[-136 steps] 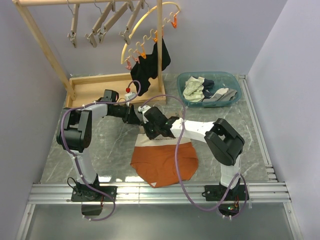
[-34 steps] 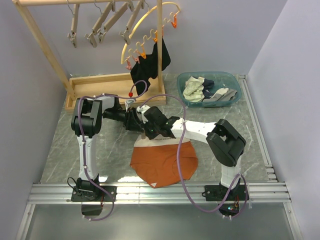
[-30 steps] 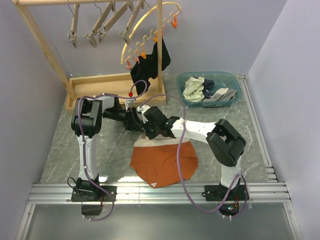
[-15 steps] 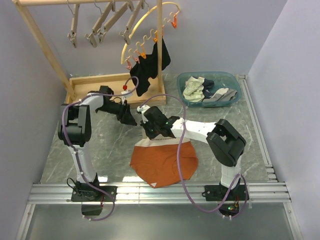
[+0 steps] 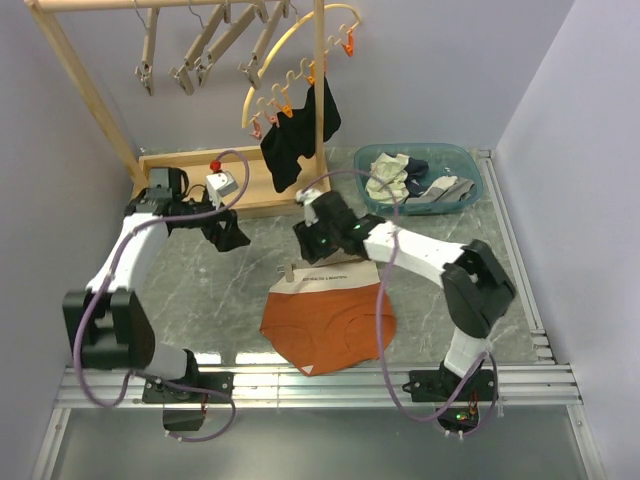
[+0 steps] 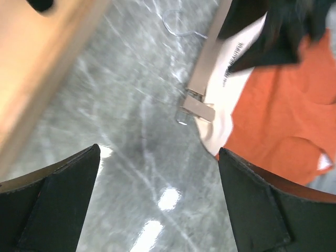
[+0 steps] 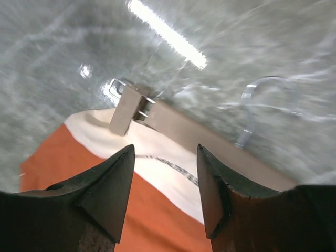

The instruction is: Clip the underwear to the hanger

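Top external view: a grey marble table (image 5: 190,300) is seen from above, with both arms reached inward over it
wooden rack (image 5: 82,85): stood at the far left; spare hangers (image 5: 200,50) are hung from its rail; a yellow hoop (image 5: 268,55) with orange pegs and a black garment (image 5: 298,135) are hung to their right
left gripper (image 5: 227,240): held over bare table, left of the underwear and apart from it; its fingers (image 6: 55,205) are spread wide, with nothing between them
hanger (image 6: 210,58): laid flat on the table along the top edge of the underwear; its left-end clip (image 6: 198,107) is set at the waistband corner; whether fabric is pinched there cannot be told; its wire hook (image 7: 251,107) is laid on the marble on the far side
underwear (image 5: 325,325): spread flat near the table's middle; the off-white waistband (image 7: 157,152) is turned toward the rack, the orange body toward the arm bases
right gripper (image 5: 316,246): held above the hanger bar; its fingers (image 7: 107,191) are parted and empty
basket (image 5: 468,160): a teal tub set at the far right; cream and grey clothes (image 5: 400,180) are piled inside
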`<state>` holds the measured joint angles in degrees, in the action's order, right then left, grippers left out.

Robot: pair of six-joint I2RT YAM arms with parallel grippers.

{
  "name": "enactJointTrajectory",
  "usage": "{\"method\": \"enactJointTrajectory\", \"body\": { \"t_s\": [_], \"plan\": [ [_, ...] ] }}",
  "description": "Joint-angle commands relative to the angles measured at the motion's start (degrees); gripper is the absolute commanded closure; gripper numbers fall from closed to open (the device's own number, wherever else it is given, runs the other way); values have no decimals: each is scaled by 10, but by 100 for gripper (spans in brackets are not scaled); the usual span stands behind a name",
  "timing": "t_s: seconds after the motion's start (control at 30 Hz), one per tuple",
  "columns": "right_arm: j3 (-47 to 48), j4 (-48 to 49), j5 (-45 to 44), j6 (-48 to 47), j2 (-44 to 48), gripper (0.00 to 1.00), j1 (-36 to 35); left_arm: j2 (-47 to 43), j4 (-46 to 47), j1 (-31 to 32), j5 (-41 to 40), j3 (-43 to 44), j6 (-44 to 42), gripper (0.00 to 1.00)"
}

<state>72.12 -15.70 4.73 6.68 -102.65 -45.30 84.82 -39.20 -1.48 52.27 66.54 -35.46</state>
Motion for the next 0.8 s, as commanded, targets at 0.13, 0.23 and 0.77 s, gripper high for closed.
{"method": "enactJointTrajectory", "body": {
  "t_s": [0.13, 0.23, 0.77],
  "plan": [
    [-3, -74, 96, -2, 128, 43, 133, -146, 74, 63, -125, -75, -46, 1],
    [-32, -90, 115, -10, 146, 45, 194, -184, 137, 131, -200, -119, -19, 1],
    [-55, -130, 261, -20, 40, 60, 413, -121, 331, 333, -275, -109, 63, 1]
  ]
}}
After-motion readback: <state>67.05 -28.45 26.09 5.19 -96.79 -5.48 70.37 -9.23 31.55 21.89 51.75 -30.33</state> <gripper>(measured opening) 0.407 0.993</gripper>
